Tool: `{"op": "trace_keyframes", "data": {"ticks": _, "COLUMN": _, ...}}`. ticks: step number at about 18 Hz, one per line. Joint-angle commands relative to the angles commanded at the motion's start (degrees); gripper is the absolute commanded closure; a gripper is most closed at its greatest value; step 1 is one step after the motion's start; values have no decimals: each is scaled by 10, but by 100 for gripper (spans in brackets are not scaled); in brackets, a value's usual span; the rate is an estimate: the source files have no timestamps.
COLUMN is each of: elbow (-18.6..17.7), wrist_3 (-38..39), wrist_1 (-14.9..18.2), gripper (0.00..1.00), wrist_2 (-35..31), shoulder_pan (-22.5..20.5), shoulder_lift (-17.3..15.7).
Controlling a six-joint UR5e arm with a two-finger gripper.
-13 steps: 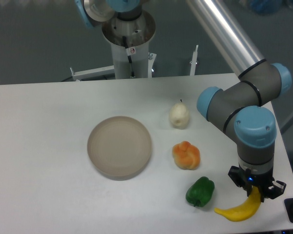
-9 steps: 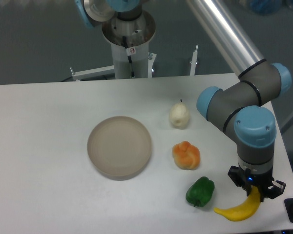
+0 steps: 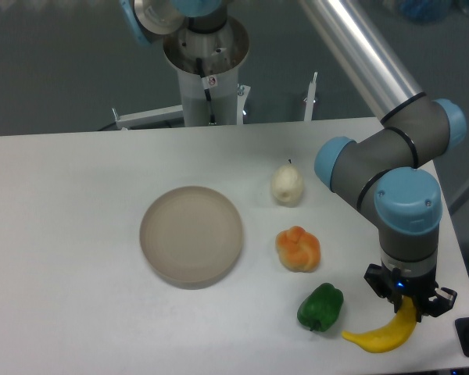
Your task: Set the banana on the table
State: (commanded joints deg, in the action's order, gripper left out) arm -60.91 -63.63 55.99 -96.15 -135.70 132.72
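On the left part of the white table (image 3: 62,234) sits a round beige plate (image 3: 191,234), with nothing on it. Going right, there is a pale pear (image 3: 287,185) in the middle, then a lumpy orange fruit (image 3: 298,248) below it, and a green pepper (image 3: 321,306) lower down still. At the lower right of the frame hangs the banana (image 3: 381,335), bright yellow and curved. Its long side runs from the lower left up to the upper right, and its left tip points toward the pepper, just beside it. The gripper (image 3: 407,303) hangs down at a tilt from the blue and grey arm, right over the banana's upper right end. The two dark fingers (image 3: 377,283) sit on either side of that end and look like they are pinching it, only a little way apart. It is hard to tell if the banana's low left end touches the table. So the banana is right under the gripper, not off to one side. I think the job is not done yet: the banana has to be down on the table before the fingers spread to let it go.
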Motion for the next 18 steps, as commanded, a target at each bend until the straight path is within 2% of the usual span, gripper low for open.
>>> {"op": "trace_keyframes", "data": {"ticks": 6, "elbow": -7, "wrist_3": -17, "wrist_1": 9, "gripper": 61, "wrist_2": -1, "shoulder_pan": -2, "shoulder_lift": -8}}
{"op": "trace_keyframes", "data": {"ticks": 7, "elbow": -19, "wrist_3": -28, "wrist_1": 11, "gripper": 61, "wrist_2": -2, "shoulder_pan": -7, "shoulder_lift": -17}}
{"op": "trace_keyframes", "data": {"ticks": 10, "elbow": -75, "wrist_3": -78, "wrist_1": 12, "gripper": 61, "wrist_2": 12, "shoulder_pan": -31, "shoulder_lift": -55}}
{"op": "trace_keyframes", "data": {"ticks": 18, "elbow": -225, "wrist_3": -267, "wrist_1": 11, "gripper": 61, "wrist_2": 57, "shoulder_pan": -133, "shoulder_lift": -155}}
